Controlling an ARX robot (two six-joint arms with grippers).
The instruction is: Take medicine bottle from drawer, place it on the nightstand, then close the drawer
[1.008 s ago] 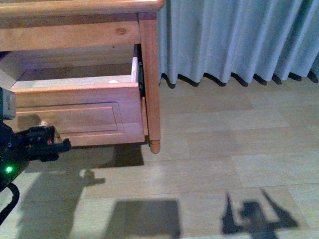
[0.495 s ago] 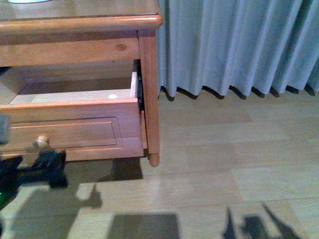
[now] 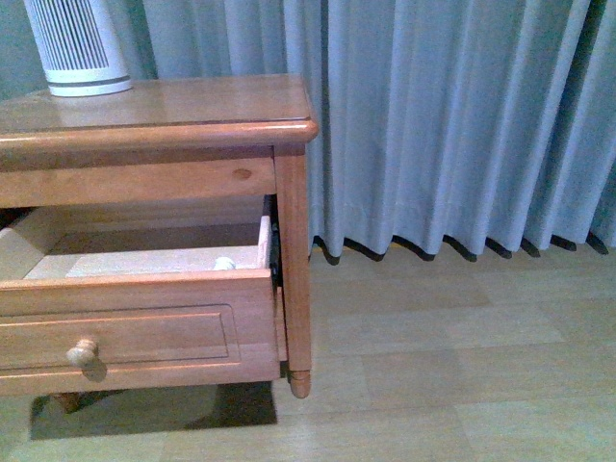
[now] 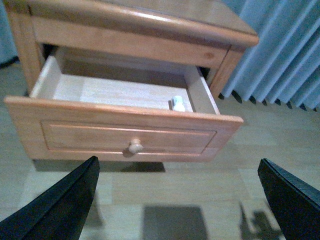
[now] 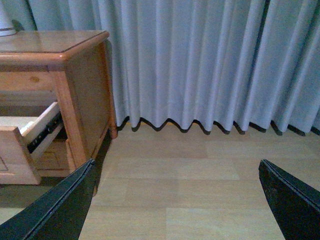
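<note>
Spreading left fingers (image 4: 60,200) and right fingers (image 5: 55,205) wide at the lower frame corners, gripping nothing. Facing the drawer (image 4: 100,137), centre frame, already pulled open. Seeing the medicine bottle (image 4: 178,104) inside, right of centre, just behind the front panel. Lifting it onto the nightstand (image 4: 150,22) top, upper frame, and closing apparently not yet done.

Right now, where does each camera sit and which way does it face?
Front: on the body, facing the nightstand, its open drawer and the curtain; no arm shows.
Left wrist: above the drawer, looking down at the medicine bottle; open left gripper shows.
Right wrist: low, facing curtain and nightstand's side; open right gripper shows.
Shared: front and left wrist both see the medicine bottle.
</note>
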